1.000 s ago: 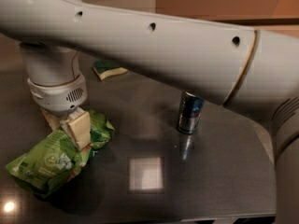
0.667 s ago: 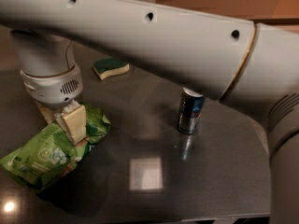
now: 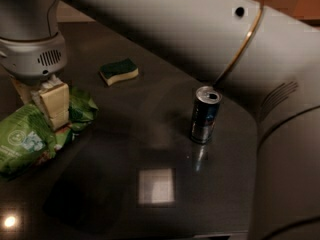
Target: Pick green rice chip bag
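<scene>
Half done, I'd guess: my end effector [image 3: 42, 114] has closed on the green rice chip bag [image 3: 22, 141]; lifting's under way.

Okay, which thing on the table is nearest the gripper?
The green rice chip bag at the left edge; the gripper is right at it, while sponge and can sit farther off.
</scene>
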